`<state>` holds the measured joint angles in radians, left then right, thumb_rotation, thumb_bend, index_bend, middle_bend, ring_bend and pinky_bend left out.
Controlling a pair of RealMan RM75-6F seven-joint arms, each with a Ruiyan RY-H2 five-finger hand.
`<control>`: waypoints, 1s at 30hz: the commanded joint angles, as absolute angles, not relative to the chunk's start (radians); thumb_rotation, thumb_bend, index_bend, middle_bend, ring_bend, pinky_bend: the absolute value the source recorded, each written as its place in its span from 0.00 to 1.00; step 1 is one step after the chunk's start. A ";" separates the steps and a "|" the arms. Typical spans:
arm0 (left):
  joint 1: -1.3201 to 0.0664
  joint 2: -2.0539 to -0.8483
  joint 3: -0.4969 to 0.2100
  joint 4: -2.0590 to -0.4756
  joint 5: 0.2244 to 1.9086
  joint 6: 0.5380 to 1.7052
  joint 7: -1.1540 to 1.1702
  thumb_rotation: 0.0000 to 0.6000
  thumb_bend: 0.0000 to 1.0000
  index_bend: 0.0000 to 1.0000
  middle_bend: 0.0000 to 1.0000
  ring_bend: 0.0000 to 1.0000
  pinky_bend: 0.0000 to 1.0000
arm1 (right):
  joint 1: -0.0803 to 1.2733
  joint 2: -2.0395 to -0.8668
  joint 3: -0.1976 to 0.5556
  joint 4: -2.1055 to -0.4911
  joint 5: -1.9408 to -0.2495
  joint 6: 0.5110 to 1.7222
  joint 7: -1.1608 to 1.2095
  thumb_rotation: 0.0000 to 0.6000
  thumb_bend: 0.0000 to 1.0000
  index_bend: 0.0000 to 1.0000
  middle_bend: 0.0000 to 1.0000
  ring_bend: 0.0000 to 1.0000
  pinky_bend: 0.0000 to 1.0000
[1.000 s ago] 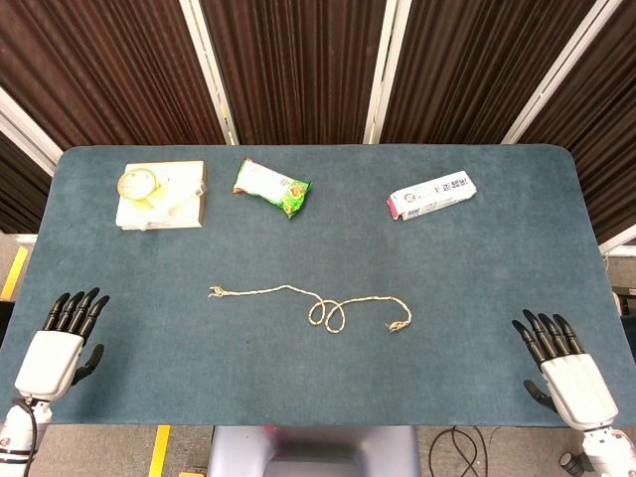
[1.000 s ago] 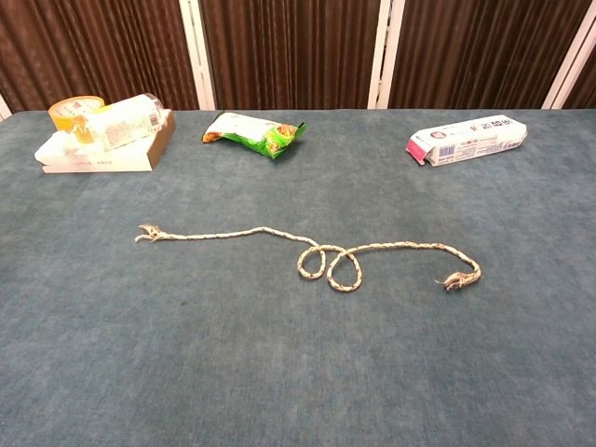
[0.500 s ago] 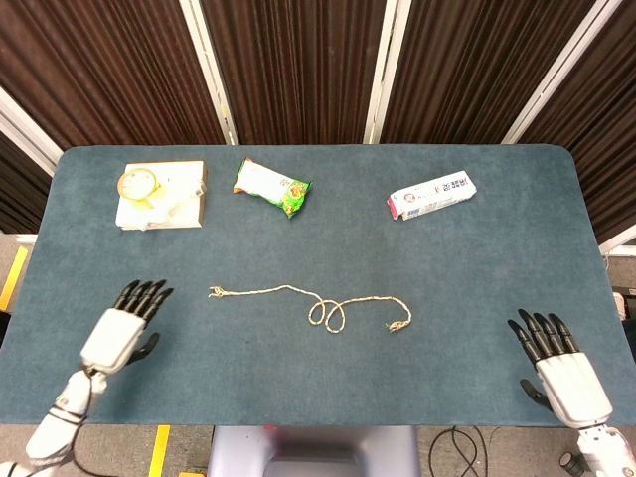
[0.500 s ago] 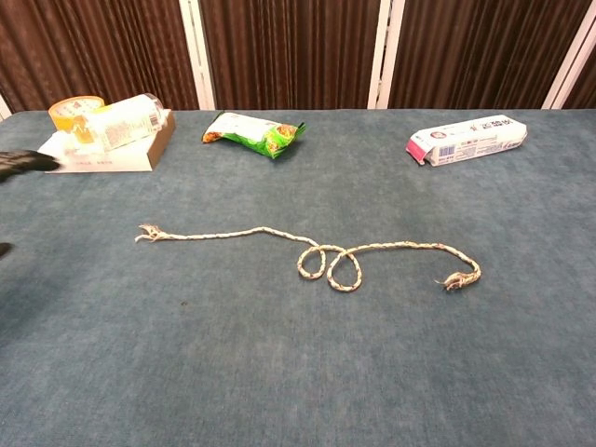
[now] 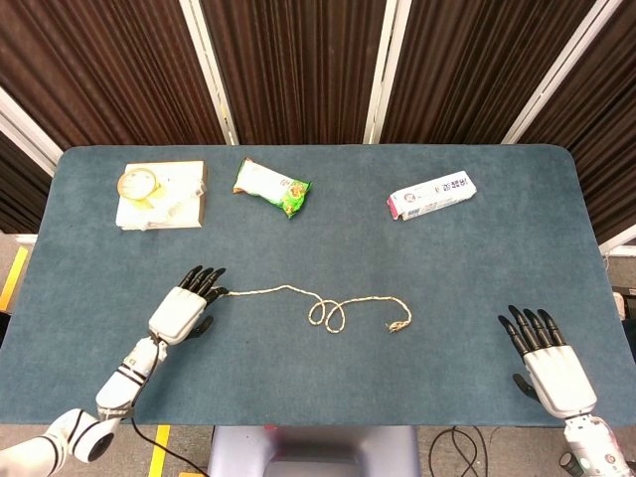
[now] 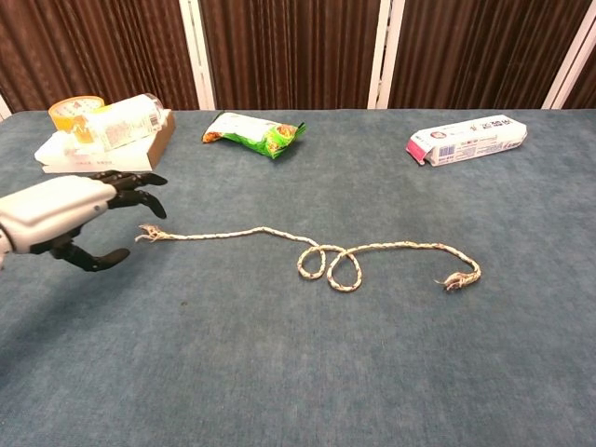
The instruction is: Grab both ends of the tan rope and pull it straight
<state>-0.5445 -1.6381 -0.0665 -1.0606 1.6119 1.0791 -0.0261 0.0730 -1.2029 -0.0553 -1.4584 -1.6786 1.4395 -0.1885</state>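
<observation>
The tan rope [image 5: 310,302] [image 6: 321,254] lies on the blue table with a small loop near its middle and frayed ends at left and right. My left hand [image 5: 183,308] [image 6: 67,214] hovers open just left of the rope's left end, its fingertips over or close to the fray; I cannot tell if they touch it. My right hand [image 5: 545,359] is open near the table's front right corner, well away from the rope's right end [image 5: 398,324]. The chest view does not show the right hand.
At the back left sits a flat box [image 5: 162,195] [image 6: 104,142] with a tape roll and a wrapped item on it. A green snack bag [image 5: 271,187] [image 6: 254,133] lies behind the rope. A white and pink packet [image 5: 430,195] [image 6: 466,140] lies at the back right.
My left hand has moved in from the front left corner to the rope's left end. My right hand has crept slightly inward. The rope has not moved.
</observation>
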 commanded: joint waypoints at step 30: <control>-0.651 -1.874 -0.087 -0.668 1.512 1.018 -0.107 1.00 0.44 0.51 0.03 0.00 0.02 | 0.075 -1.200 -0.052 -1.467 -1.633 1.417 -0.215 1.00 0.30 0.00 0.00 0.00 0.00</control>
